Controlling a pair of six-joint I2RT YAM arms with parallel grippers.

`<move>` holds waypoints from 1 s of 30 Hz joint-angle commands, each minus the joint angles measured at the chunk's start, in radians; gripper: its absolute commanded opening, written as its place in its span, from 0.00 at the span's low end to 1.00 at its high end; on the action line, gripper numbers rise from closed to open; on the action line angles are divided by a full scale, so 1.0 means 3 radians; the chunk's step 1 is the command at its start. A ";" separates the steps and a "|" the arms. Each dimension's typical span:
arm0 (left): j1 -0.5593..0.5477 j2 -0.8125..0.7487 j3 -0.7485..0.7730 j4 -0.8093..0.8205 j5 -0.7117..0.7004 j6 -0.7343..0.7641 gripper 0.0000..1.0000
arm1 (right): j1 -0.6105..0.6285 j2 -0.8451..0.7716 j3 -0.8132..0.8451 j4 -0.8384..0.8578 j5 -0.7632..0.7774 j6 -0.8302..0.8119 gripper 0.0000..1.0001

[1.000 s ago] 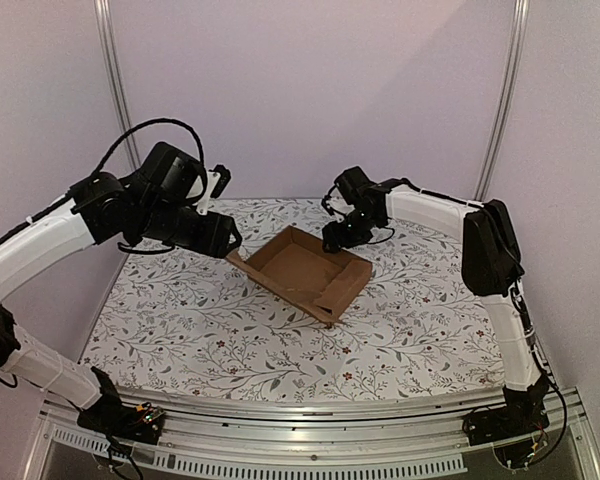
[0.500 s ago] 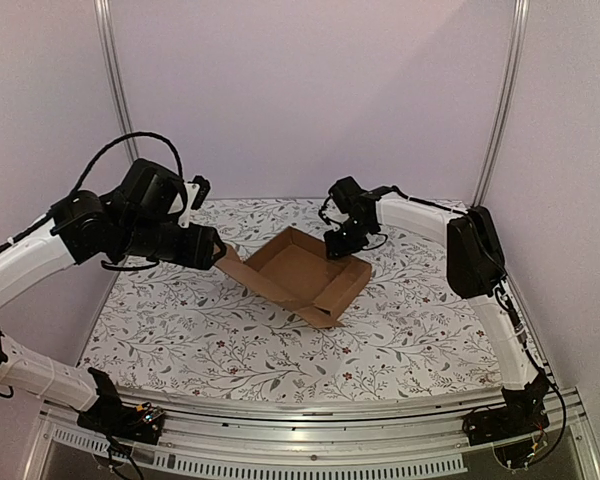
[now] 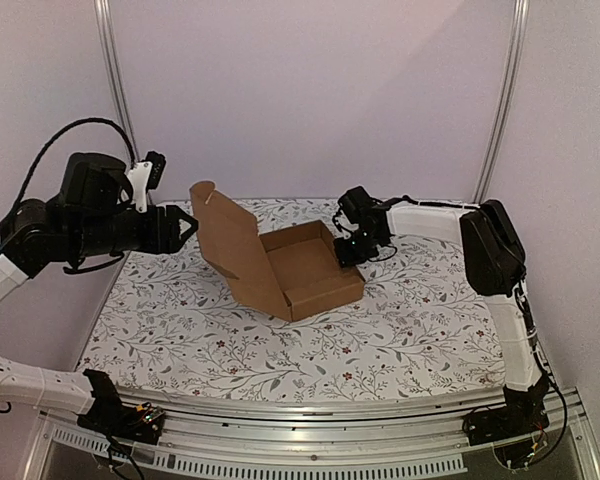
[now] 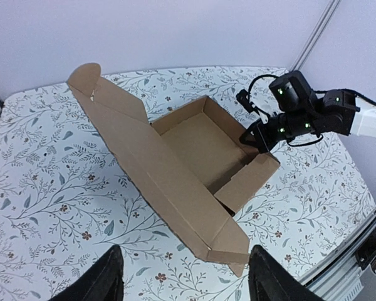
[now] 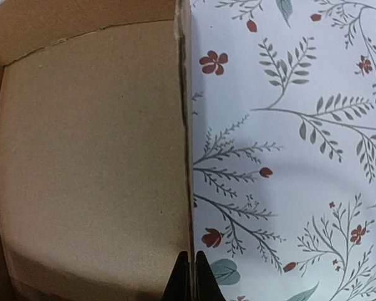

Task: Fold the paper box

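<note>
One floral tablecloth (image 3: pixel 180 330); lilac walls (image 3: pixel 310 90); paper box (image 3: pixel 300 265) near centre

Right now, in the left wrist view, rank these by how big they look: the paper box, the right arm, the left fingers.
1. paper box
2. right arm
3. left fingers, though only their tips show, close to the camera, so this place is unsure.

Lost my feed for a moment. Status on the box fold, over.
Left gripper open, clear of the brown corrugated cardboard box. Right gripper shut on its side wall. Lid flap upright, not closed. Nothing seen blocking it.
</note>
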State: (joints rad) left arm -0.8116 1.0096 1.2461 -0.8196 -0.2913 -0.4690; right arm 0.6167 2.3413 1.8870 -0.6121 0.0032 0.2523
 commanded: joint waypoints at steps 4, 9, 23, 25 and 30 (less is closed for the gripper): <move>-0.0046 -0.0011 -0.0047 0.0083 -0.0040 -0.0037 0.67 | 0.0051 -0.0579 -0.1127 0.0659 0.0271 0.1048 0.00; -0.0051 -0.0006 -0.0148 0.0138 0.0061 -0.0094 0.67 | 0.0280 -0.0935 -0.1788 0.1106 0.0686 0.1911 0.00; -0.0116 0.0073 -0.0436 0.0272 0.0292 -0.0235 0.67 | 0.0809 -0.0940 -0.1923 0.1359 0.1043 0.2840 0.30; -0.0134 0.0092 -0.0457 0.0271 0.0324 -0.0260 0.67 | 0.0813 -0.0930 -0.1923 0.1362 0.1071 0.2826 0.46; -0.0202 0.0168 -0.0484 0.0273 0.0303 -0.0295 0.67 | 0.0807 -0.1060 -0.1952 0.1344 0.1309 0.2561 0.60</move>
State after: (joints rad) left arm -0.8467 1.0359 1.1206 -0.7506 -0.2096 -0.5381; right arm 0.8639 2.0357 1.3048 -0.2081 0.3157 1.0725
